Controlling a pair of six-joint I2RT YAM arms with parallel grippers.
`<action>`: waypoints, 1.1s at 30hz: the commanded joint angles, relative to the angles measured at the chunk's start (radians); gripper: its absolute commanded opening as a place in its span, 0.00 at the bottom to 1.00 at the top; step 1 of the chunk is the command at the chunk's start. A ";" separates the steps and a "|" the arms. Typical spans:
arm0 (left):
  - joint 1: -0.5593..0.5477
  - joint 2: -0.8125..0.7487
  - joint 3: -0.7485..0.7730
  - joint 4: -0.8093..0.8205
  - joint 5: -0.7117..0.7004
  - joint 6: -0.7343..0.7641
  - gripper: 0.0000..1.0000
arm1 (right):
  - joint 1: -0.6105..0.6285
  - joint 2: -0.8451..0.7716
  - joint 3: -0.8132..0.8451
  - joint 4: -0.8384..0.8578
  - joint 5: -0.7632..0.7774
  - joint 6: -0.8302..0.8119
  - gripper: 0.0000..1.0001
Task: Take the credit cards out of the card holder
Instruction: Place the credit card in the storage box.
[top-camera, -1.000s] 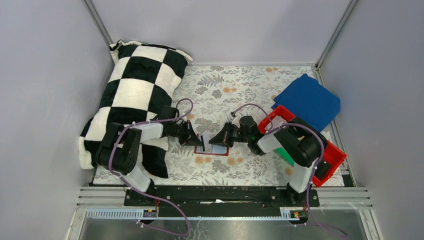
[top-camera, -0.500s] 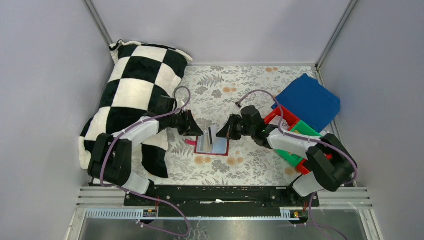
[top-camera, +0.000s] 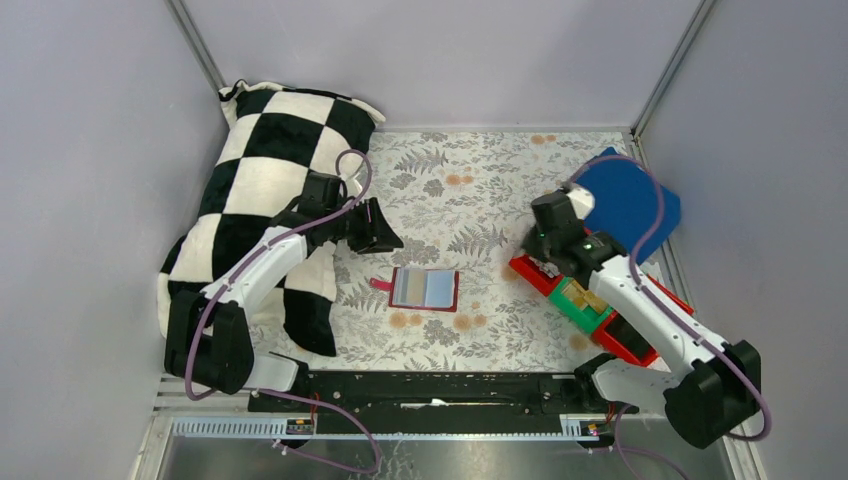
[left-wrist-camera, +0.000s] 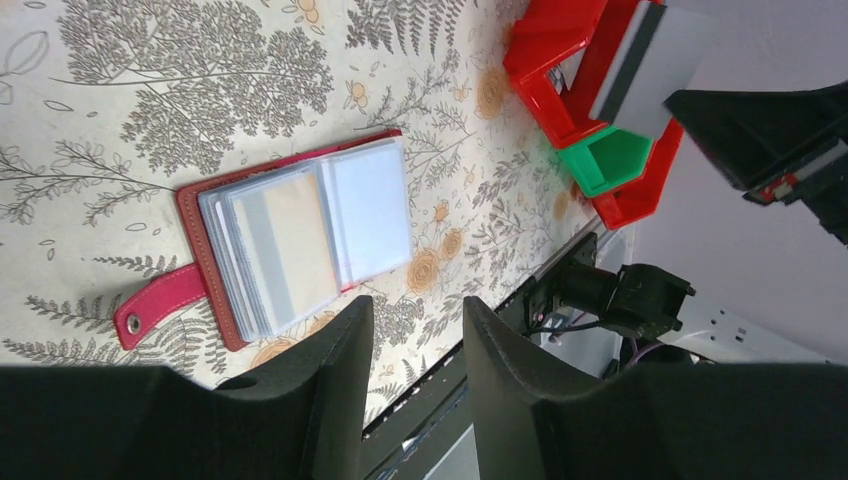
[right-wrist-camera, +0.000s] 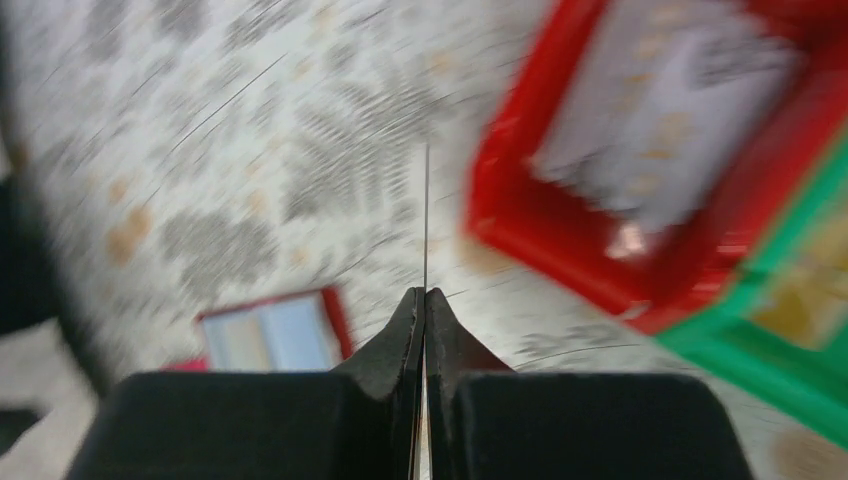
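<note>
The card holder (top-camera: 425, 289) lies open and flat on the floral table, its snap tab pointing left. Grey, tan and pale blue credit cards (left-wrist-camera: 300, 225) sit in its sleeves. My left gripper (top-camera: 386, 236) is open and empty, up and to the left of the holder; the holder lies outside the gap between its fingers (left-wrist-camera: 415, 310). My right gripper (top-camera: 543, 258) is shut on a grey card with a dark stripe (left-wrist-camera: 650, 60), seen edge-on in the right wrist view (right-wrist-camera: 427, 215), above the near corner of the red bin (top-camera: 528, 268).
Red and green bins (top-camera: 590, 310) stand in a row at the right; pale blurred items lie in the red one (right-wrist-camera: 670, 110). A blue folded cloth (top-camera: 625, 200) lies behind them. A black-and-white checkered pillow (top-camera: 270, 190) fills the left side.
My right gripper has drawn a card out of the holder and carried it right to the red bin. My left gripper has backed away up-left, and the holder now lies flat.
</note>
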 joint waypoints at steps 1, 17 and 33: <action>-0.001 -0.037 0.043 -0.009 -0.049 0.023 0.43 | -0.099 -0.022 0.034 -0.231 0.270 -0.055 0.00; -0.002 -0.049 0.020 -0.029 -0.064 0.038 0.43 | -0.153 0.390 0.265 -0.317 0.501 -0.164 0.00; -0.002 -0.096 0.015 -0.049 -0.086 0.042 0.43 | -0.155 0.363 0.418 -0.164 0.291 -0.286 0.70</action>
